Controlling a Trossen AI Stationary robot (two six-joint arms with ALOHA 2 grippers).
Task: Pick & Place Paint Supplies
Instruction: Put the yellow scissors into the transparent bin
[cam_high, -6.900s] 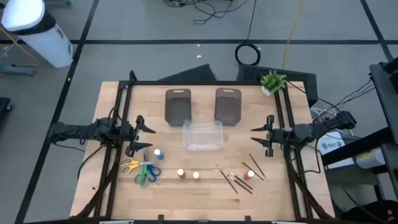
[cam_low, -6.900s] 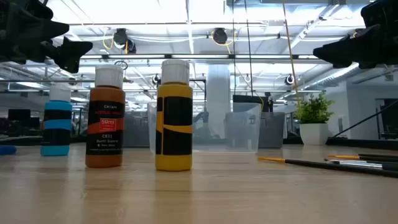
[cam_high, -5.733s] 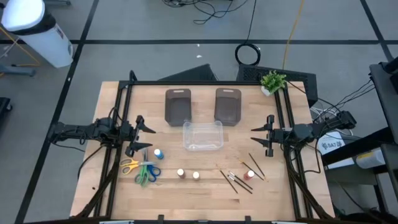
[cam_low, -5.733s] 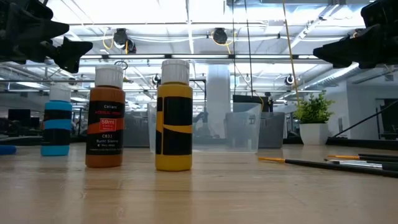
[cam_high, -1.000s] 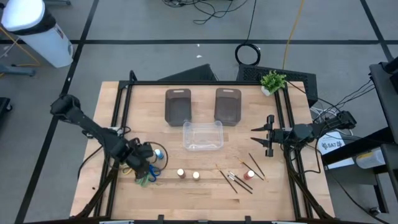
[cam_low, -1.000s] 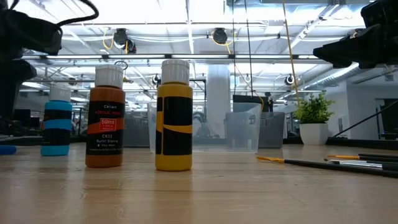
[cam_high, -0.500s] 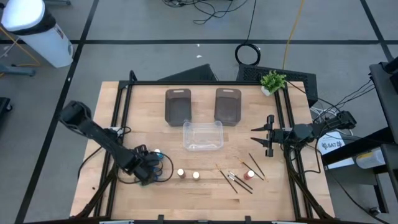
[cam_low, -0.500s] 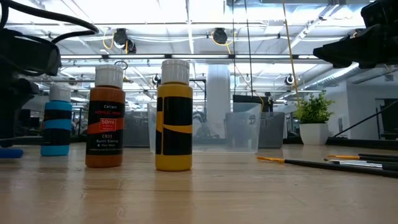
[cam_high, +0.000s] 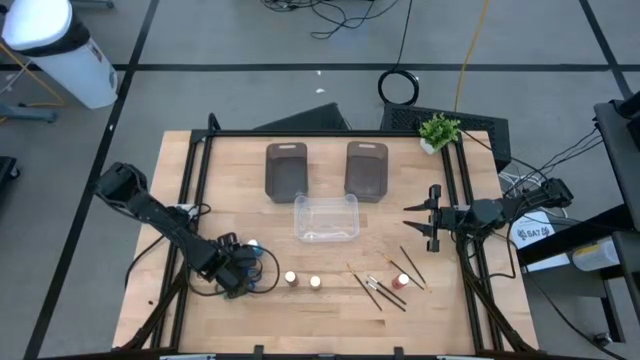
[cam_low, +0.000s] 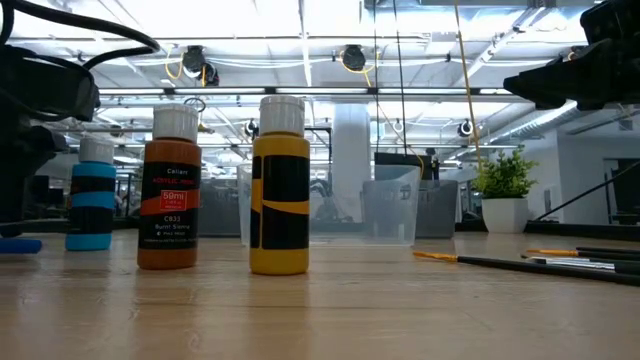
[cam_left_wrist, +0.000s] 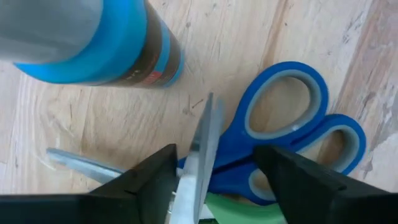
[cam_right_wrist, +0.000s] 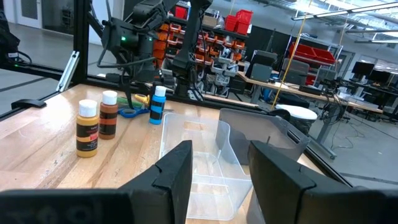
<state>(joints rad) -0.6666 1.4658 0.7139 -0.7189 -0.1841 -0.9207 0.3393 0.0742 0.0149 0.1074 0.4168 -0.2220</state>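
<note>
My left gripper (cam_high: 238, 278) is low over the pile of scissors near the table's near left. It is open (cam_left_wrist: 217, 180), with one finger on each side of the yellow scissors' (cam_left_wrist: 292, 130) blades (cam_left_wrist: 200, 152). Green-handled scissors (cam_left_wrist: 239, 210) lie under them. The blue paint bottle (cam_left_wrist: 93, 43) stands just beyond. The brown bottle (cam_low: 170, 190) and the yellow bottle (cam_low: 280, 185) stand upright at mid table. A red bottle (cam_high: 400, 282) stands among thin brushes (cam_high: 385, 285) lying flat. My right gripper (cam_high: 420, 222) waits open at the right edge. My left gripper comes at the yellow scissors from above, pointing down, its fingers (cam_left_wrist: 146, 183) on either side of the blades. The scissors lie flat on the table. I cannot tell whether the fingers touch them.
A clear plastic box (cam_high: 326, 218) sits at mid table, with two dark grey trays (cam_high: 286, 170) (cam_high: 367, 168) behind it. A small potted plant (cam_high: 438, 130) stands at the far right corner. Bare wood lies along the near edge.
My left gripper has moved a little toward the table's near edge and come down over the scissors, then held still. My right arm has kept still.
</note>
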